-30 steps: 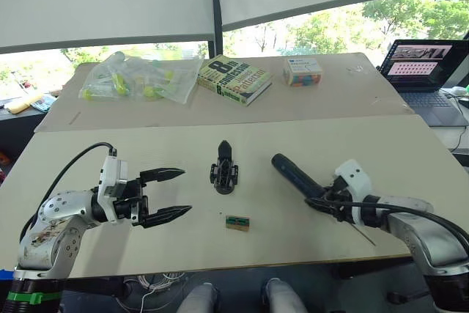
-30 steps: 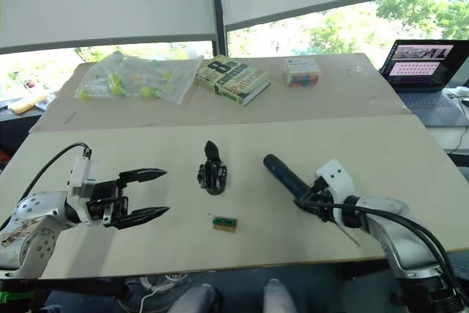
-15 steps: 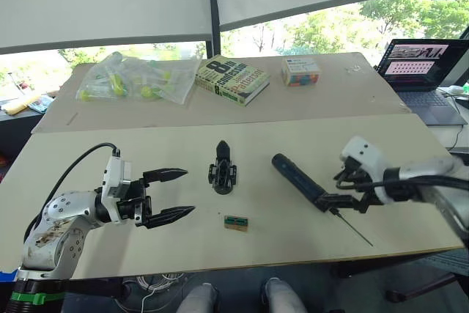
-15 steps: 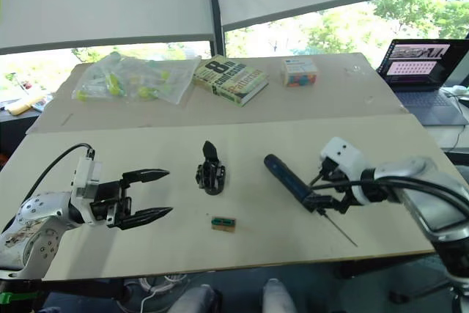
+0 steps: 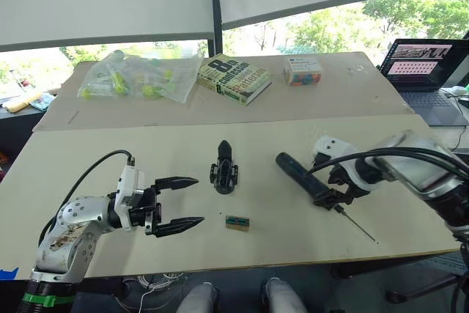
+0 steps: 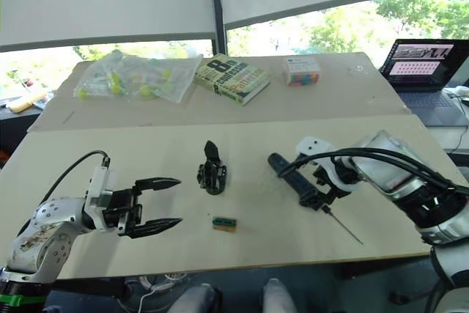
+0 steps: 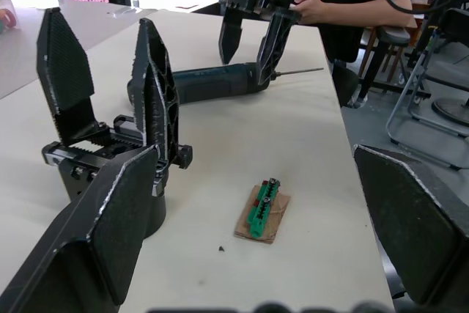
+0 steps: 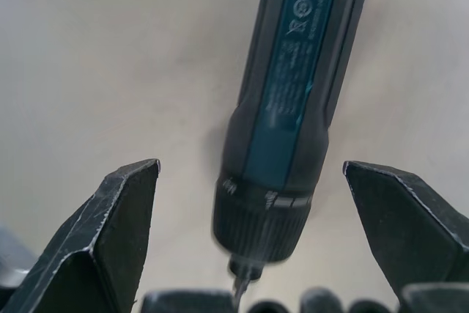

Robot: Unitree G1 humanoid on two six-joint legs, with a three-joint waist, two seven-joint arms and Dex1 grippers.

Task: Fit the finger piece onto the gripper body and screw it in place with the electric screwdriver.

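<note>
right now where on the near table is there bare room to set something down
Bare: between the gripper body and the far edge, and the near right corner. Crowded: the electric screwdriver under the right gripper, and the small green part.

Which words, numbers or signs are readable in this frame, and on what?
"8": large numeral on the book cover; its other words are too blurred.
Electric screwdriver: round symbols and small print on the teal strip, unreadable.
Laptop screen and small box: text too small.
</note>
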